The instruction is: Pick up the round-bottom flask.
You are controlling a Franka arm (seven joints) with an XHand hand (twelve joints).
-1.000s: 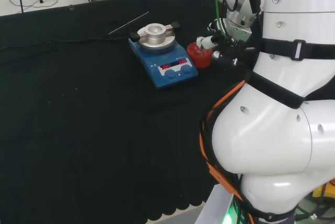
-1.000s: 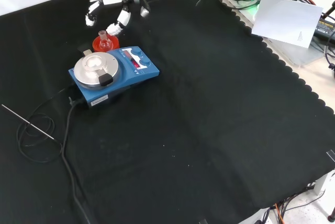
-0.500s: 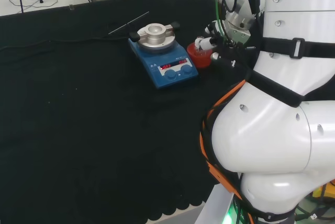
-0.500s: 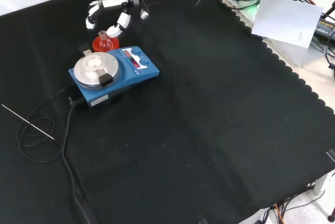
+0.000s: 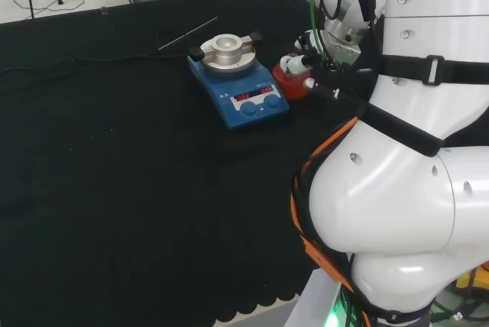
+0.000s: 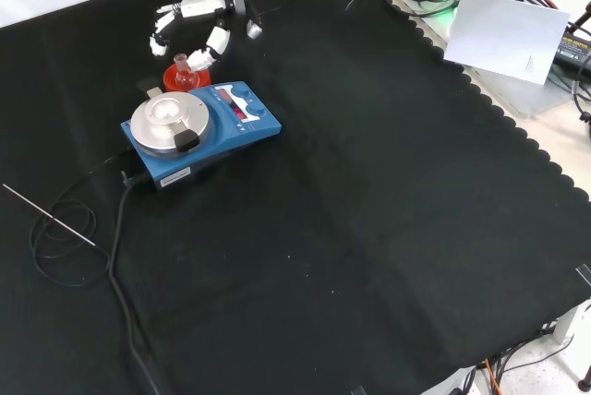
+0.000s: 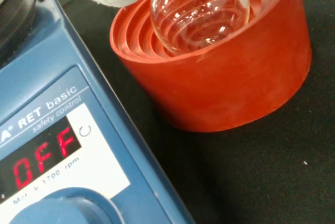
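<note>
The round-bottom flask [image 7: 201, 9] of clear glass is seated in a red ribbed stand [image 7: 225, 72], which is set on the black-clothed bench [image 6: 369, 229] just beside a blue hotplate stirrer [image 6: 199, 132]. In the front view the hand [image 6: 199, 12] is seen above the flask, its fingers [image 6: 217, 41] spread and loosely bent on either side of the neck, with nothing gripped. A thin metal rod [image 6: 46, 215] lies well apart near a coiled cable.

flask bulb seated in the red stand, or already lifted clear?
Touching. In the wrist view the round-bottom flask has its bulb sunk inside the red ribbed stand, glass resting against the inner ribs.
</note>
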